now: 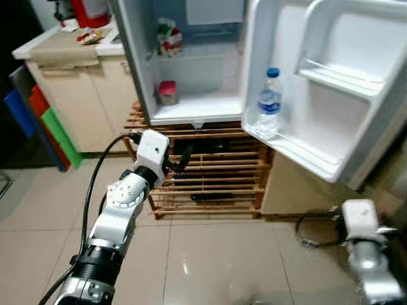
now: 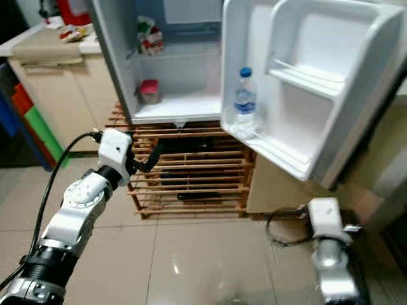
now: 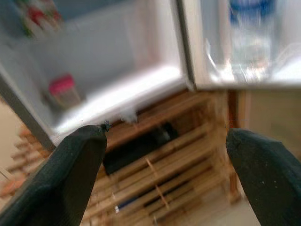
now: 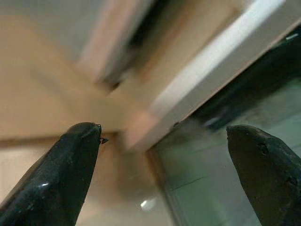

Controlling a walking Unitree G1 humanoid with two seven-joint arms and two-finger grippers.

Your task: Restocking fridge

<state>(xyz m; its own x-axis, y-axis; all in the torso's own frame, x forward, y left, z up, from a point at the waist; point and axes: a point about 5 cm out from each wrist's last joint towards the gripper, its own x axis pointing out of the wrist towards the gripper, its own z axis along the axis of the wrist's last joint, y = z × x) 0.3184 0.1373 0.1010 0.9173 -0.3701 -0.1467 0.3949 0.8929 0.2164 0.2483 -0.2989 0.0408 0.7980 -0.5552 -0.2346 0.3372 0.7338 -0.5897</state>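
Note:
A small white fridge (image 1: 191,109) stands open on a wooden slatted stand (image 1: 222,181). Its door (image 1: 346,127) swings out to the right and holds a clear water bottle with a blue cap (image 1: 269,105) upright in the lower door shelf. Inside, a pink-lidded jar (image 1: 168,93) sits on the bottom shelf and a red and green packet (image 1: 168,37) on the shelf above. My left gripper (image 1: 180,160) is raised in front of the stand, just below the fridge floor, open and holding nothing. My right arm (image 1: 359,219) hangs low at the right; its gripper (image 4: 164,174) is open and empty.
A beige counter and cabinet (image 1: 63,51) stands left of the fridge, with a red item (image 1: 92,11) on top. Blue, red and green boards (image 1: 44,121) lean against its side. A black cable (image 1: 311,229) loops by my right arm. Glossy tiled floor (image 1: 210,260) lies in front.

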